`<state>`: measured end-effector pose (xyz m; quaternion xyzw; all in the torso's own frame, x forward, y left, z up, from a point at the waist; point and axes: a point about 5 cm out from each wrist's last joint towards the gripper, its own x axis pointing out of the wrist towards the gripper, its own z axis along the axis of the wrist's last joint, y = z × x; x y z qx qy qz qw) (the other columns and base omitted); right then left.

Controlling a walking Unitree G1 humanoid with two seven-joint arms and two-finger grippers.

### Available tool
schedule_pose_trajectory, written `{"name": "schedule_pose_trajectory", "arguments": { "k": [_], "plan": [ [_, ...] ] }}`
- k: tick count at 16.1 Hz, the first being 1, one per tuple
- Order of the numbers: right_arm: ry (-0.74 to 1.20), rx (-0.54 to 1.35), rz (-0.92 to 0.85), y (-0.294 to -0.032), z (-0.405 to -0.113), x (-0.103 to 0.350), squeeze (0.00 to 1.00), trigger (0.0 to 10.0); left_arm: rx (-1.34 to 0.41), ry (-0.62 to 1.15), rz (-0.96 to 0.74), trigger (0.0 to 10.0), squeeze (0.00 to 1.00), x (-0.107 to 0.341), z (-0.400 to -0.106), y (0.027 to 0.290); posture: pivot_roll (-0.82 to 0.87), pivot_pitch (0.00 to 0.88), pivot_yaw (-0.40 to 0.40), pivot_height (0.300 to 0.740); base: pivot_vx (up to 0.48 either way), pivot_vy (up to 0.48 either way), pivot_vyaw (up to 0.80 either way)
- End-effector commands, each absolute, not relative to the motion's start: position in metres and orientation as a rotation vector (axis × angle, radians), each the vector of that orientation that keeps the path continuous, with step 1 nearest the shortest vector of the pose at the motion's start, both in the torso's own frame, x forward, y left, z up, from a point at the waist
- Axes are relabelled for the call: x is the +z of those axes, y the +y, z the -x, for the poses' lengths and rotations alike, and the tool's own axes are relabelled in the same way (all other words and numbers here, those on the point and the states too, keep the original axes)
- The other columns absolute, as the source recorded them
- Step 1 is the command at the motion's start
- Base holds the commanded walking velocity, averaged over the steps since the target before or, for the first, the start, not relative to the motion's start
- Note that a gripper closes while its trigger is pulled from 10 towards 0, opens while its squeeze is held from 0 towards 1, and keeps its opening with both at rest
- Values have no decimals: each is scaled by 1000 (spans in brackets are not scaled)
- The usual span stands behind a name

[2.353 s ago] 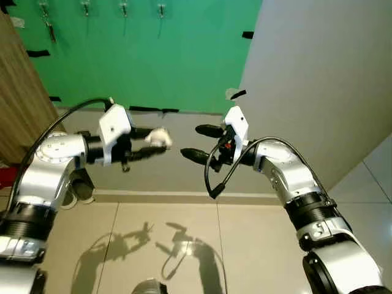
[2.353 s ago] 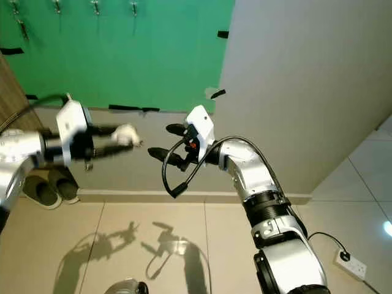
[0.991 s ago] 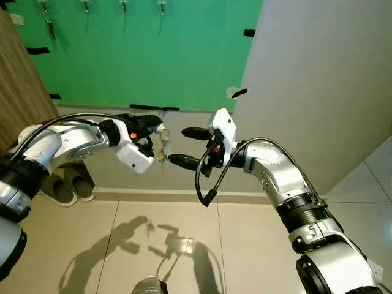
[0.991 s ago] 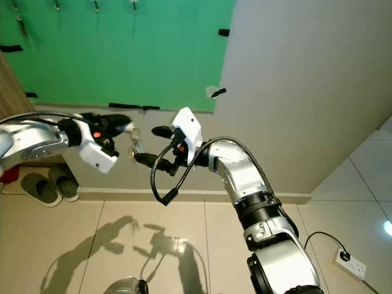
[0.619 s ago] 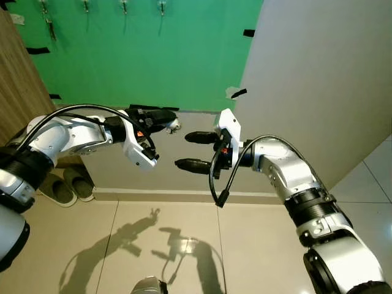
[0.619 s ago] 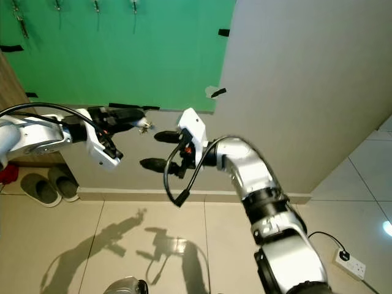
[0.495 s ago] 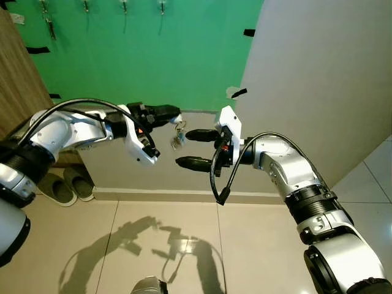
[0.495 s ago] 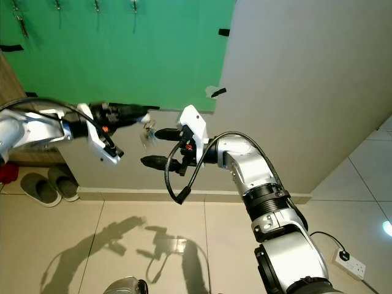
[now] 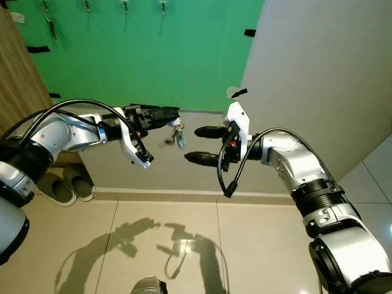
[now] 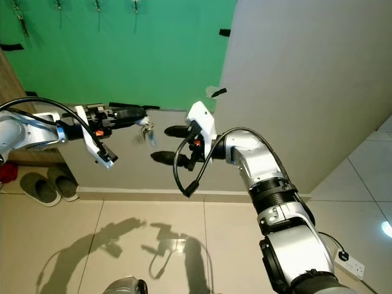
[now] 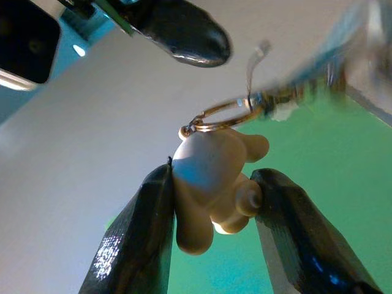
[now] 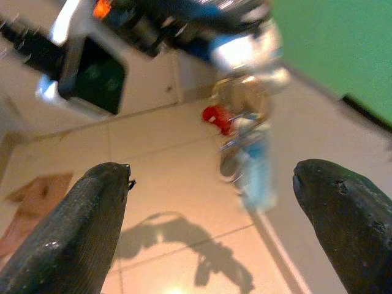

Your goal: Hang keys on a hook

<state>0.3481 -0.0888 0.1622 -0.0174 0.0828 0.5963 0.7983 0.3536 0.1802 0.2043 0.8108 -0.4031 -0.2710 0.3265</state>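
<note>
Before a bright green wall panel (image 9: pixel 153 55) and a plain grey wall (image 9: pixel 324 79) to its right, over a beige tiled floor (image 9: pixel 122 245), the robot's two silver arms meet at mid-scene. High on the green panel at the far side hangs a row of small metal hooks (image 9: pixel 124 7); a pair of grey slippers (image 9: pixel 64 184) lies on the floor to the left, against a wooden panel (image 9: pixel 18 79). The right gripper (image 9: pixel 199 144) hovers with its two black fingers spread wide, pointing left at the keys and touching nothing. The left gripper (image 11: pixel 211 184) pinches a small cream-coloured figure charm (image 11: pixel 211 180) between its fingers. From that charm's ring dangles the bunch of metal keys with a blue tag (image 9: pixel 178 136), blurred, just beside the right gripper's fingertips and well below the hooks.
</note>
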Motion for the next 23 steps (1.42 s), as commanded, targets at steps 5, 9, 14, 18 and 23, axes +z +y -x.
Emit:
{"name": "schedule_pose_trajectory", "arguments": {
  "k": [5, 9, 14, 18, 23],
  "plan": [
    [-10, 931, -156, -101, -359, 177, 0, 10000, -316, -439, -1337, 10000, 0, 192, -360, 220, 38, 0, -24, 740, 0, 0, 0],
    [58, 933, -149, -92, -337, 147, 0, 10000, -616, 232, -906, 10000, 0, 122, -334, 237, 33, 0, -12, 740, 0, 0, 0],
    [71, 723, -262, -89, -333, 134, 0, 10000, -438, 46, -97, 10000, 0, 159, -345, 239, 25, 0, 5, 740, 0, 0, 0],
    [17, 427, -253, -96, -330, 125, 0, 10000, -196, -86, 243, 10000, 0, 164, -336, 223, 20, 0, 3, 740, 0, 0, 0],
    [10, 381, -247, -101, -331, 119, 0, 10000, -73, -27, 269, 10000, 0, 134, -308, 193, 28, 0, 10, 740, 0, 0, 0]
  ]
}}
